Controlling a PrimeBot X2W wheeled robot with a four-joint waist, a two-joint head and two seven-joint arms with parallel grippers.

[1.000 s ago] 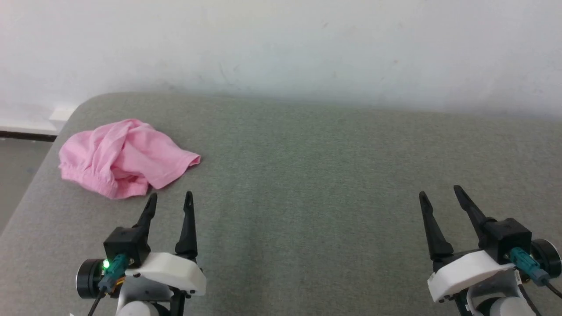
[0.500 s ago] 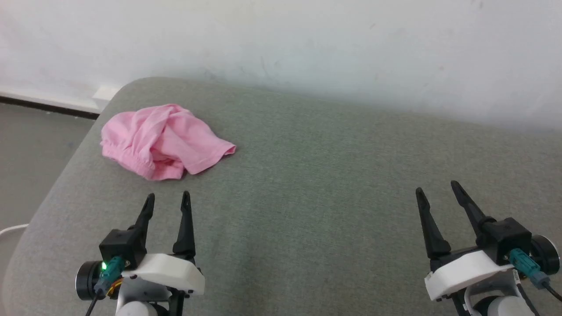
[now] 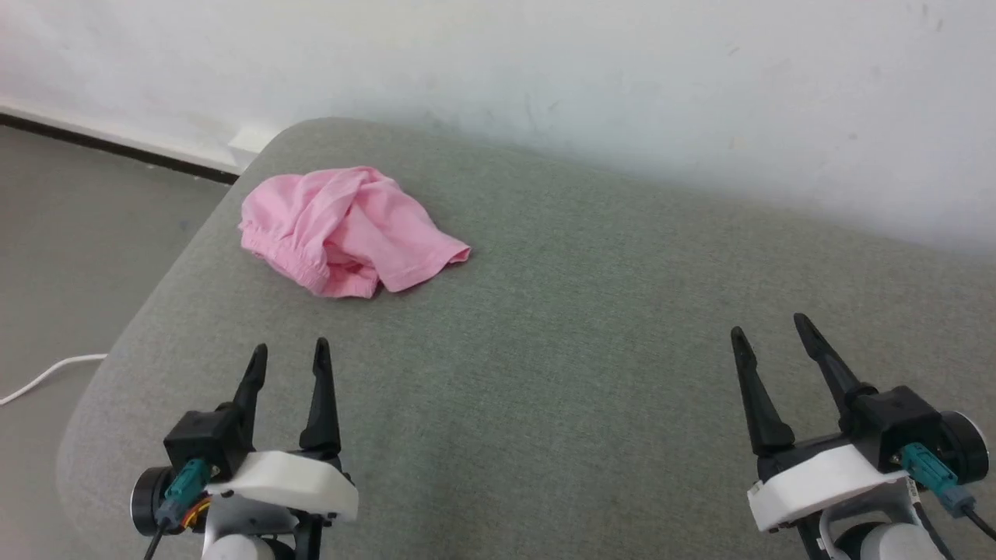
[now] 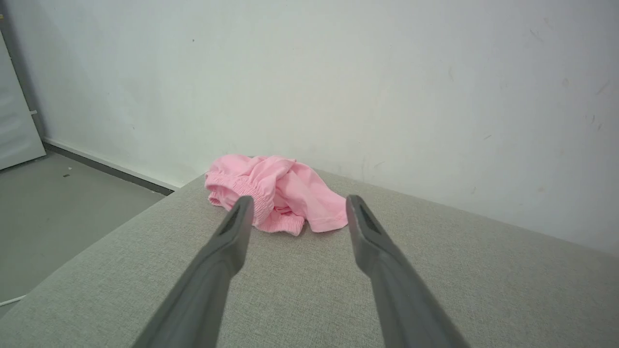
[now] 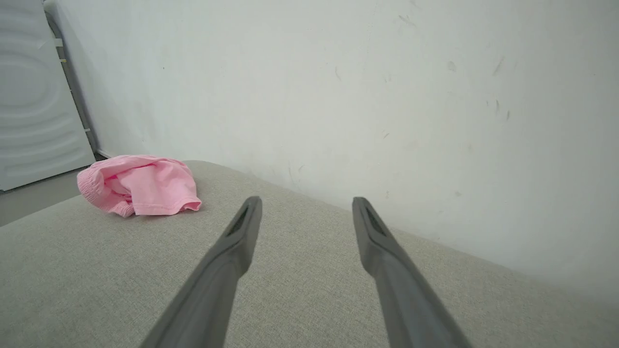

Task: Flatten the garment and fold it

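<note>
The pink garment (image 3: 350, 233) lies crumpled in a loose heap at about 10 o'clock in the head view, near the far-left rounded corner of a grey fabric-covered cushion (image 3: 560, 365). Its gathered elastic waistband (image 3: 284, 260) runs along the heap's 8 o'clock side and a hemmed leg opening (image 3: 455, 255) points toward 3 o'clock. The left gripper (image 3: 289, 347) hovers at 7 o'clock, fingers spread with nothing between them. The garment lies just past 12 o'clock from their tips, apart from them. The right gripper (image 3: 766, 326) hovers at 4 o'clock, well apart from the garment, its fingers likewise spread and empty. A scuffed white wall (image 3: 545, 70) stands behind the cushion at 12 o'clock. A grey floor (image 3: 85, 225) lies at 9 o'clock, with a white cable (image 3: 47, 373) on it.
</note>
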